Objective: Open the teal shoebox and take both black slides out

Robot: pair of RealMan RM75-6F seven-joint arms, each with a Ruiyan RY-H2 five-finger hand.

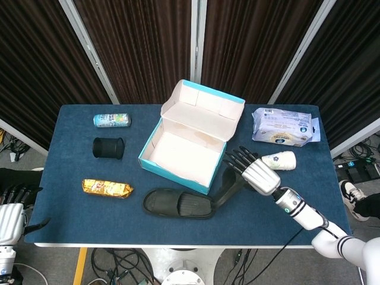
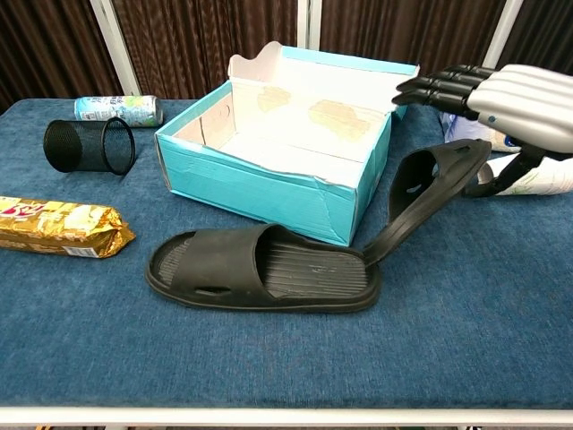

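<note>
Teal shoebox [image 1: 189,151] sits open and empty mid-table, lid flipped back; first black slide [image 2: 260,271] lies flat on the blue table [image 2: 466,340] just in front of it. Right hand [image 2: 512,100] has its fingers extended over the second slide [image 2: 428,195], which stands tilted with its lower end resting on the first slide's end and its strap end up at the palm — cannot tell whether the thumb actually clamps it. Left hand [image 1: 10,215] is at the table's near-left corner, off the table, holding nothing, fingers apart.
</note>
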